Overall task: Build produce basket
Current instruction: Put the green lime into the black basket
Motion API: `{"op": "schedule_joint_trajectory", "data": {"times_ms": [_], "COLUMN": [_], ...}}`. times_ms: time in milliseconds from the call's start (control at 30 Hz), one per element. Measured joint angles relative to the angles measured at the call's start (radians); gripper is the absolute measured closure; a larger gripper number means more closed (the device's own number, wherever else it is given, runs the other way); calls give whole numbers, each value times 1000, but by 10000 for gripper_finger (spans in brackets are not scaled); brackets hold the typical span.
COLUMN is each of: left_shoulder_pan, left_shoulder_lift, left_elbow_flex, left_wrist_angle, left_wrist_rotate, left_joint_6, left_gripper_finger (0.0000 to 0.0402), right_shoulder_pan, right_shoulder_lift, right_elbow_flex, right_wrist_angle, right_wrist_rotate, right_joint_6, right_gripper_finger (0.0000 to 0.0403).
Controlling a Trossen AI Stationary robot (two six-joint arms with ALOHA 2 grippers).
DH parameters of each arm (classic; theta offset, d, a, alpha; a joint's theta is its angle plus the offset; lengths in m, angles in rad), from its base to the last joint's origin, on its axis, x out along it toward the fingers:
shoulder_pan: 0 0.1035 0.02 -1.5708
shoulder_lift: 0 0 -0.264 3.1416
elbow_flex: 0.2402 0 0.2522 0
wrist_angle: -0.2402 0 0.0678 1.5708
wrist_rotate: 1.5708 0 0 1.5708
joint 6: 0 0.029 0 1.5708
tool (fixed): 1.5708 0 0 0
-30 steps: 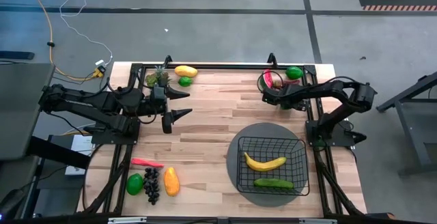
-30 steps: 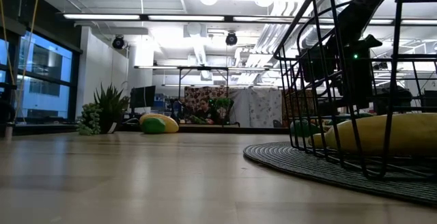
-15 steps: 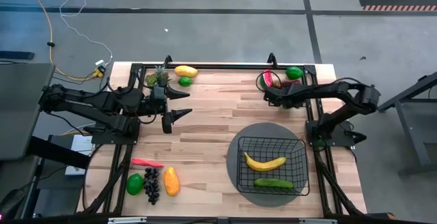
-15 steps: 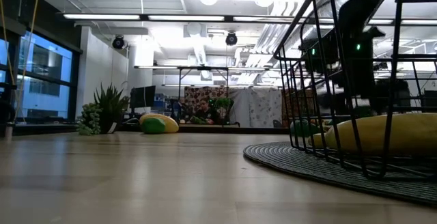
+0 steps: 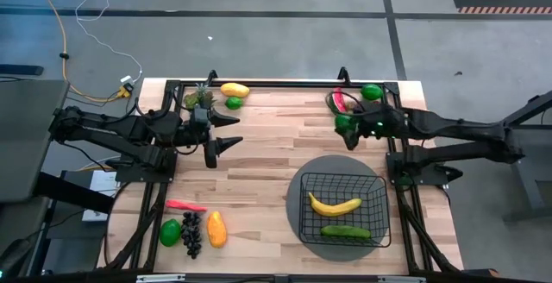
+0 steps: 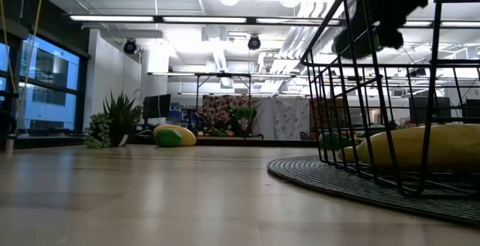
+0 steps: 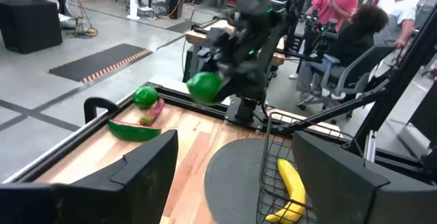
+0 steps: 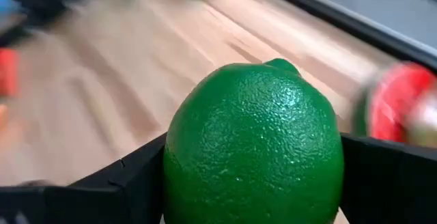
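1. High view: the right gripper (image 5: pixel 348 128) grasps a lime (image 5: pixel 344 122) above the table (image 5: pixel 267 145), at 12 o'clock from the basket (image 5: pixel 343 207). The basket stands on a round grey mat (image 5: pixel 297 184) and holds a banana (image 5: pixel 335 204) and a cucumber (image 5: pixel 345 231). A watermelon slice (image 5: pixel 336 100) and a second lime (image 5: pixel 371 91) lie at 12 o'clock from the gripper. The left gripper (image 5: pixel 226 133) waits with fingers apart at the table's 9 o'clock side. Chili (image 5: pixel 185 205), grapes (image 5: pixel 191 233) and mango (image 5: pixel 216 229) lie at 7 o'clock.
2. Low view: basket wires (image 6: pixel 360 88) stand in front of the banana (image 6: pixel 420 145); the dark arm at top right is blurred.
3. Left wrist view: the held lime (image 7: pixel 203 87) hangs above the table, the arm behind it blurred. People sit beyond the table.
4. Right wrist view: the lime (image 8: pixel 256 149) sits clamped between both fingers (image 8: pixel 130 183) and hides part of the table.
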Motion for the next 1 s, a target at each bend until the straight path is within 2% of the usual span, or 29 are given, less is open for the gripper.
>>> {"op": "schedule_joint_trajectory", "data": {"times_ms": [133,233,433,1000], "left_shoulder_pan": [0,0,0,-1], "left_shoulder_lift": [0,0,0,0], "left_elbow_flex": [0,0,0,0], "left_wrist_angle": [0,0,1,44], "left_wrist_rotate": [-16,-23,-17,3], "left_joint_6": [-17,-46,-114,-50], "left_gripper_finger": [124,124,124,124], "right_shoulder_pan": [81,135,224,254], "right_shoulder_lift": [-25,-8,30,34], "right_elbow_flex": [0,0,0,0], "right_wrist_angle": [127,290,574,585], "right_wrist_rotate": [-15,-42,-51,-43], "right_joint_6": [-25,-59,-252,-321], "right_gripper_finger": [102,102,102,102]}}
